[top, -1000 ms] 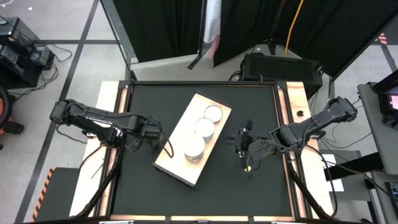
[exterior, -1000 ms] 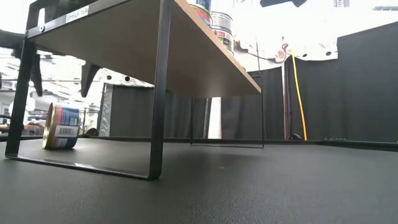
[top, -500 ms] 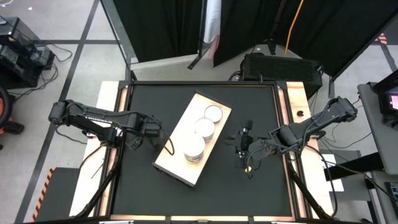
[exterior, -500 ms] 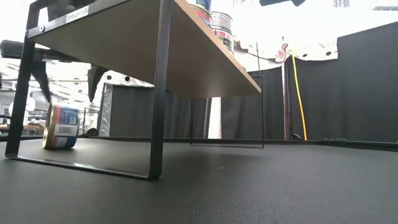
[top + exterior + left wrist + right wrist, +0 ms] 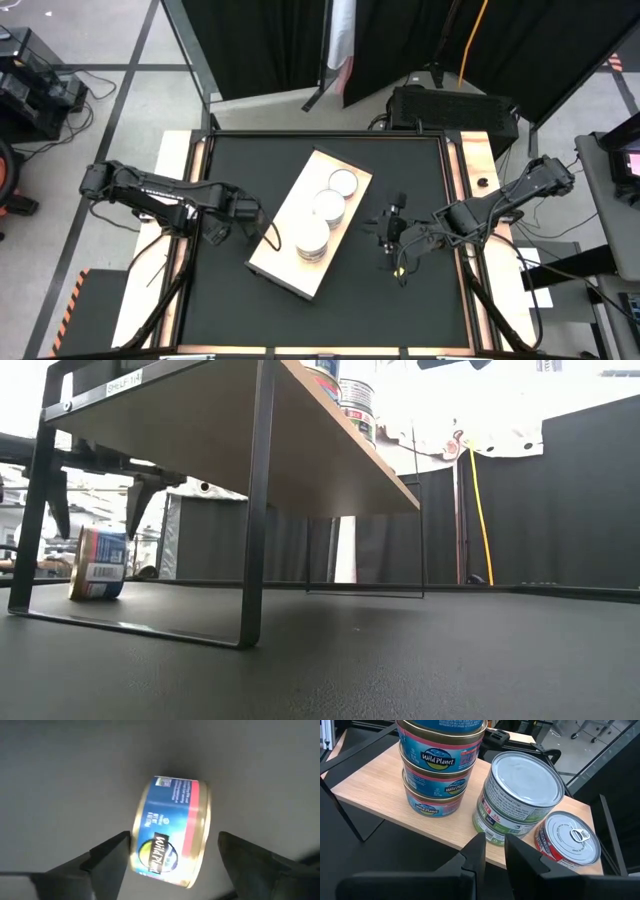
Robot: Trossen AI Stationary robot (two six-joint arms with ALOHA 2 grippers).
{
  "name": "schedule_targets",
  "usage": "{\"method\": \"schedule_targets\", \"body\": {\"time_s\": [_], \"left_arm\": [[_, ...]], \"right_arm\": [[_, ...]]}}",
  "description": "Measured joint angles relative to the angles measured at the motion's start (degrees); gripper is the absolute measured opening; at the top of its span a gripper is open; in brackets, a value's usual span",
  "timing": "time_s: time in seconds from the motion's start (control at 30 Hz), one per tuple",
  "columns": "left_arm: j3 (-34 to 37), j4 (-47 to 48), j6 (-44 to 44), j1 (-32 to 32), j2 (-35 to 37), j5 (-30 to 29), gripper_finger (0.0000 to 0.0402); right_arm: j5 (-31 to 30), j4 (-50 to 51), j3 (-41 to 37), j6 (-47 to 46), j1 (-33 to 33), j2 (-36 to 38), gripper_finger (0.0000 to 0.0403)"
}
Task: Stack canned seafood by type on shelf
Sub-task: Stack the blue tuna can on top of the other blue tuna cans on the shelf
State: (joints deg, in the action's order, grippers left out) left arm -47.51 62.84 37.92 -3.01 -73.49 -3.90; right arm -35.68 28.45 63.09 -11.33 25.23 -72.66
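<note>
A blue-and-pink labelled tin [image 5: 170, 831] stands on its edge on the black table [image 5: 300, 330], left of the shelf [image 5: 288, 218]; the low view shows this tin [image 5: 98, 563] too. My left gripper [image 5: 172, 865] points down over it, open, one finger on each side, not touching. The pale wooden shelf [image 5: 375, 785] on black legs carries a stack of four Wild Planet tins [image 5: 440, 765], a green-labelled stack [image 5: 520, 795] and a red tin [image 5: 567, 845]. My right gripper [image 5: 494, 852] hangs shut right of the shelf, holding nothing.
The shelf's black metal legs [image 5: 255, 510] stand on the table close to the right of the tin on edge. Bare black tabletop lies near and right of the shelf. A black box [image 5: 450, 105] sits beyond the table's far edge.
My left gripper has come down toward the tin on edge, staying open; its fingers now reach about the height of the tin's top. The tin and my right arm have kept still.
</note>
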Motion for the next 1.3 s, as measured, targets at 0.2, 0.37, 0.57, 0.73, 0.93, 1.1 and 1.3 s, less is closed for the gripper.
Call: {"method": "schedule_targets", "body": {"time_s": [0.2, 0.37, 0.57, 0.73, 0.93, 1.1, 1.3], "left_arm": [[0.8, 0.1, -0.5, 0.0, 0.0, -0.1, 0.0254], [0.8, -0.1, -1.6, 0.0, 0.0, -0.1, 0.0212], [0.7, -0.2, -4.5, 0.0, 0.0, -0.6, 0.0203], [-0.6, 2.1, -7.5, 0.0, 0.3, -2.2, 0.0203], [-5.3, 9.5, -11.6, 0.0, 0.7, -2.4, 0.0203], [-11.9, 15.6, -15.4, 0.0, 2.7, -2.5, 0.0203], [-21.8, 19.4, -19.6, 0.0, 7.5, -4.7, 0.0203]], "right_arm": [[0.0, 0.0, 0.0, 0.0, 0.0, 0.0, 0.0066], [0.0, 0.0, 0.0, 0.0, 0.0, 0.0, 0.0066], [0.0, -0.7, 0.0, 0.0, 0.0, 0.0, 0.0066], [0.0, -0.9, 0.0, 0.1, 0.0, 0.0, 0.0066], [0.0, -1.3, 0.0, 0.1, 0.0, 0.0, 0.0066], [0.0, -1.5, 0.0, 0.2, 0.0, 0.0, 0.0066], [-0.5, -4.8, 0.0, 3.8, 0.0, 0.0, 0.0066]]}}
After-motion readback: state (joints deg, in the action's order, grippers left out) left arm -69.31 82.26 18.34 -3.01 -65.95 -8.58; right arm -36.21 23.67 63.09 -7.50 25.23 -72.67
